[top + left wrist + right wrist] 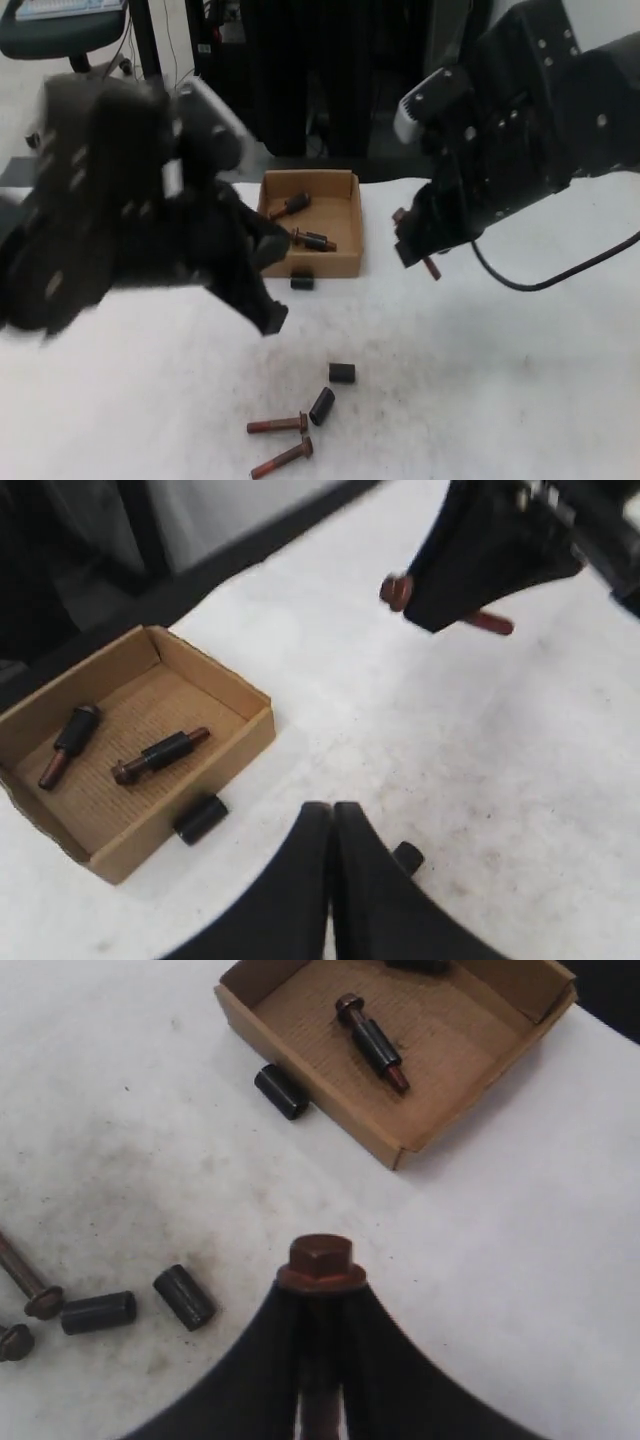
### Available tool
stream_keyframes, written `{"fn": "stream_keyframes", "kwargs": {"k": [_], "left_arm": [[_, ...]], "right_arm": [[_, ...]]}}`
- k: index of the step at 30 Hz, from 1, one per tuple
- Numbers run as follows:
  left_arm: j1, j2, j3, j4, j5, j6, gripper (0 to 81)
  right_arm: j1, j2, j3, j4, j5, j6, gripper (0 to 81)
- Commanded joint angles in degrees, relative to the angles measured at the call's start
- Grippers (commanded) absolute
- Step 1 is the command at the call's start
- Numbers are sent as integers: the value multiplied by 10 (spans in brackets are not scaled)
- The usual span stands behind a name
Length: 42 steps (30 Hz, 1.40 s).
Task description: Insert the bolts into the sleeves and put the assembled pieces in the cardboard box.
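At the lower middle of the high view, two loose bolts (277,425) and two sleeves (322,405) lie close together on the counter (520,400). Above them the left gripper (333,816) hangs with its fingers pressed together and nothing seen between them. A third sleeve (302,282) sits just beside the front wall of the box (320,265), which holds two assembled pieces (313,240). To its right, the right gripper (320,1295) is clamped on a bolt (320,1258).

By my judgement two sets are done and three remain. The box stands near the counter's far edge. There is open room to the right, while the left arm crowds the box's left side.
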Motion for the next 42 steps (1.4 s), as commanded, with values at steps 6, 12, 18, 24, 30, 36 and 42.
{"fn": "stream_keyframes", "kwargs": {"k": [6, 12, 18, 24, 30, 36, 42], "left_arm": [[-26, 157, -154, 154, -6, 105, 1], [-67, 253, -227, 222, -57, 211, 29], [-101, 299, -247, 244, -91, 315, 321], [-111, 310, -247, 246, -125, 352, 394], [-115, 310, -247, 244, -124, 386, 394], [-115, 312, -247, 237, -94, 387, 394], [-115, 335, -262, 239, -95, 376, 394]], "right_arm": [[-57, -6, -3, 26, -100, 3, 8], [-87, -6, -3, 40, -177, 4, 8], [-87, -6, -3, 41, -196, 4, 8], [-87, -6, -3, 41, -216, 3, 8], [-87, -6, -3, 41, -216, -1, 8], [-87, -6, -3, 41, -219, 0, 8], [-87, -6, -3, 41, -231, 0, 8]]}}
